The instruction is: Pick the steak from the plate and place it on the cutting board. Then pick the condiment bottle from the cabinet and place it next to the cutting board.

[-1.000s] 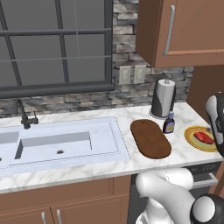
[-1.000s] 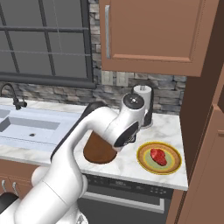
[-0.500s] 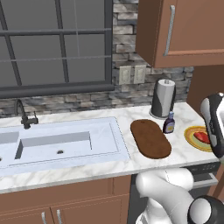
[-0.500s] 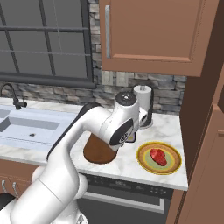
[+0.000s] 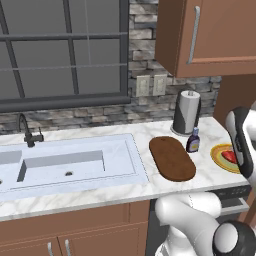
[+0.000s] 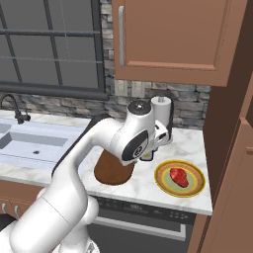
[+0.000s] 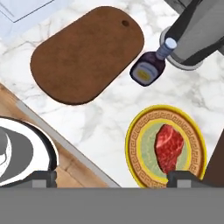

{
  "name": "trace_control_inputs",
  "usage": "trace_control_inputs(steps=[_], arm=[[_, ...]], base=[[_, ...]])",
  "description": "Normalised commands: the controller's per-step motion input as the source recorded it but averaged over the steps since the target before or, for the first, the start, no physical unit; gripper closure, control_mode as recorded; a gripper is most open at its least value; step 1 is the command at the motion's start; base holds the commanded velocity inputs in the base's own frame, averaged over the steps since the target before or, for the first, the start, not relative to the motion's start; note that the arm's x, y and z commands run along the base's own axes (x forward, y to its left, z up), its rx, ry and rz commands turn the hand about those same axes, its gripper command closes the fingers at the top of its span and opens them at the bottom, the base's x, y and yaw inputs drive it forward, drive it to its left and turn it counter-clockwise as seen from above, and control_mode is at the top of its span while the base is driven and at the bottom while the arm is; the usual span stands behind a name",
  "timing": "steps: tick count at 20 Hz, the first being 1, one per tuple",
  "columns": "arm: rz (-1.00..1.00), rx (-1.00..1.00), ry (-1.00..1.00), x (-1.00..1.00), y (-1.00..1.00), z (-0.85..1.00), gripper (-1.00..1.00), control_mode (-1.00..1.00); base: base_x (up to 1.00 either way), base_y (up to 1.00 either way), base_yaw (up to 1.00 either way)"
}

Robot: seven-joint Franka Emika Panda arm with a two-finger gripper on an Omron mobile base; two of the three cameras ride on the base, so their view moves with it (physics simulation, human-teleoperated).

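The red steak (image 7: pixel 169 146) lies on the yellow-rimmed plate (image 7: pixel 131 148), also seen as steak (image 6: pixel 179 176) on plate (image 6: pixel 195 189) at the counter's right end. My gripper (image 7: pixel 114 178) hangs open above the counter, its right fingertip (image 7: pixel 188 177) just below the steak in the hand view, nothing between the jaws. The dark oval cutting board (image 7: pixel 87 54) (image 5: pixel 172 158) lies left of the plate. The blue-capped condiment bottle (image 7: pixel 148 68) (image 5: pixel 193 140) stands on the counter between board and towel roll. The wooden cabinet (image 5: pixel 210 35) hangs above, doors closed.
A paper towel roll (image 5: pixel 186 111) (image 7: pixel 197 35) stands at the back wall behind the bottle. The white sink (image 5: pixel 65 162) with a dark faucet (image 5: pixel 27 132) lies to the left. A tall wooden panel (image 6: pixel 232 148) bounds the counter on the right.
The arm's wrist has shifted a little to the left and up over the counter's right end. The jaws stay open; steak, plate, board and bottle have not moved.
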Motion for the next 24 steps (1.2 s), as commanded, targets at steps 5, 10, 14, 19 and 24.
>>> trace_control_inputs(steps=[5, 10, 14, 19, 24], arm=[[-0.25, 0.15, 0.02, 0.03, 0.0, -0.01, -1.0, -1.0], [-0.27, 0.11, 0.02, 0.04, -0.03, -0.1, -1.0, -1.0], [-0.25, 0.02, 0.0, 0.04, 0.0, -0.11, -1.0, -1.0], [-0.11, 0.0, 0.0, 0.1, 0.0, -0.07, -1.0, -1.0], [-0.02, 0.0, -0.04, 0.02, 0.0, -0.3, -1.0, -1.0]], base=[[0.0, 0.0, 0.0], [0.0, 0.0, 0.0], [0.0, 0.0, 0.0], [0.0, 0.0, 0.0], [0.0, 0.0, 0.0]])
